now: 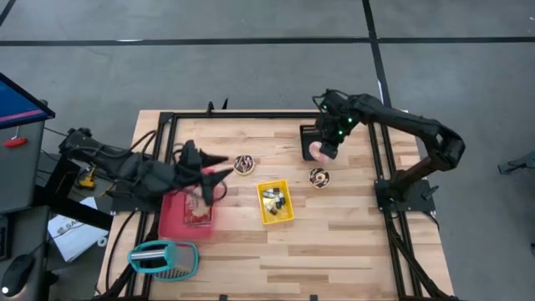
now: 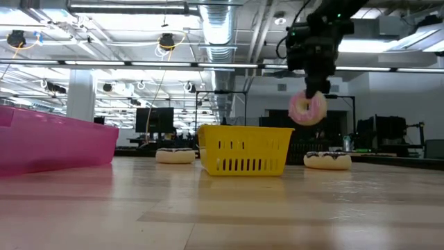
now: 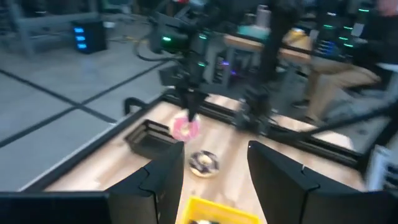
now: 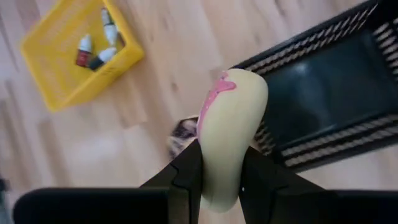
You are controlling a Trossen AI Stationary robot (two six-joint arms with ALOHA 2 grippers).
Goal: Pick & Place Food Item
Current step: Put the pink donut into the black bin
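Pinching the pink donut (image 4: 227, 134) by its edge, my right gripper (image 1: 320, 151) hangs it clear above the table at the black tray's (image 1: 308, 136) five o'clock, free to carry. My left gripper (image 1: 211, 173), fingers apart and empty, is moving by the pink bin's far right corner.

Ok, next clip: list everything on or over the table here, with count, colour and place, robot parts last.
pink donut: one, pink-iced, held in the air by the black tray.
chocolate donuts: two, dark-topped, lying on the table either side of the yellow basket.
yellow basket: one, mid-table, small bottles inside.
black tray: one, far side.
pink bin: one, left side.
teal holder: one, near left corner.
right gripper: shut on the pink donut.
left gripper: open, above the pink bin's edge.
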